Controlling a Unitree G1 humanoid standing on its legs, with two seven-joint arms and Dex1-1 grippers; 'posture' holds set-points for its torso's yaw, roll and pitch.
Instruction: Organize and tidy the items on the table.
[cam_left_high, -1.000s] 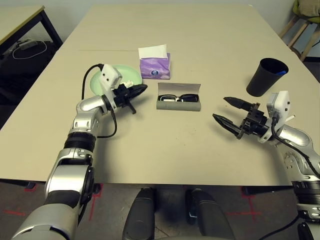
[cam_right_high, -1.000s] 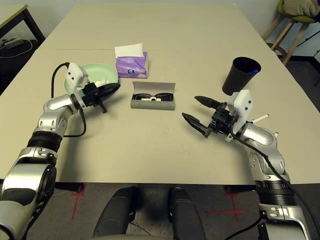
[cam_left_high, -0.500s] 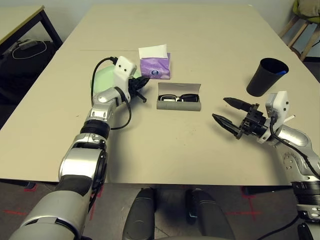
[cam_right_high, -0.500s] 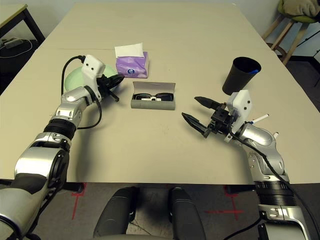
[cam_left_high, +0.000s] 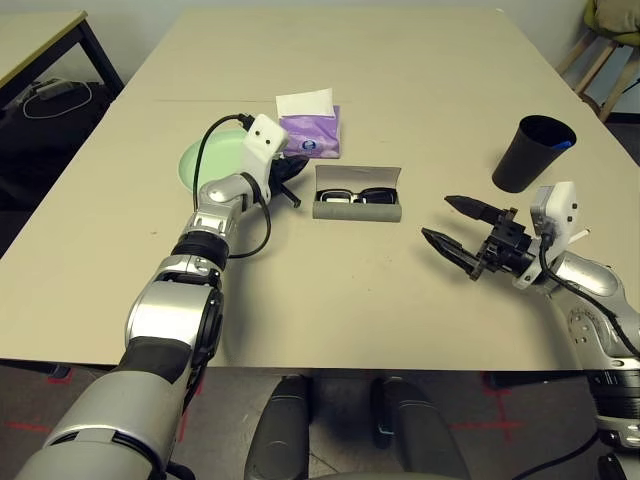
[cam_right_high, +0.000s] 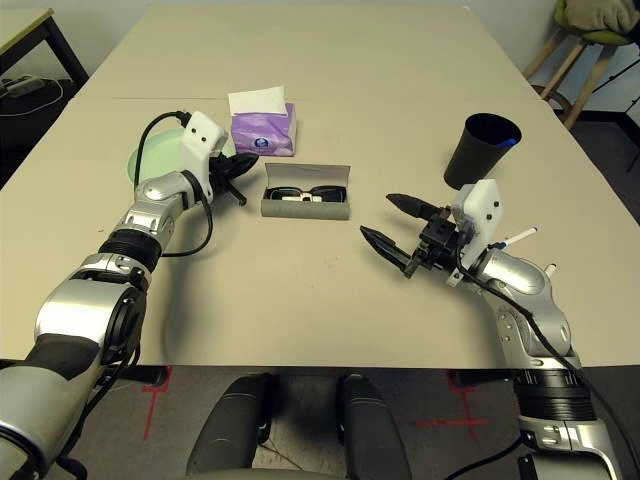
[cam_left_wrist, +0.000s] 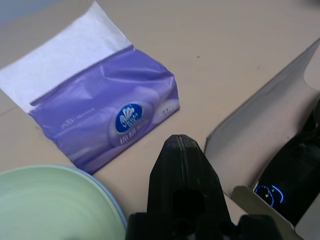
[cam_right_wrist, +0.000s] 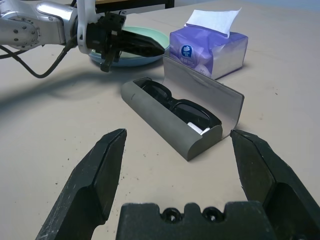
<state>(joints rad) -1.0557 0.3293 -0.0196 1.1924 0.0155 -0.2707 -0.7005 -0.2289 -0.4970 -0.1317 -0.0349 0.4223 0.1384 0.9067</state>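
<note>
Two hands over your beige bench (cam_left_high: 400, 100): left hand (cam_left_high: 290, 172) closed, empty; right hand (cam_left_high: 455, 227) open; possibly stools (cam_left_high: 600, 50) at two o'clock.

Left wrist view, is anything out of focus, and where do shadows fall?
Left wrist view: the shut left end effector looks soft up close, while the tissue box logo reads clearly. Right wrist view: the left arm throws a broad soft shadow on the table.

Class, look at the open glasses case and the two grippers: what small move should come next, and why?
Probably the left gripper, shut, should nudge the raised lid of the glasses case down. The sunglasses already lie inside, the lid stands open, and that gripper is beside it.
</note>
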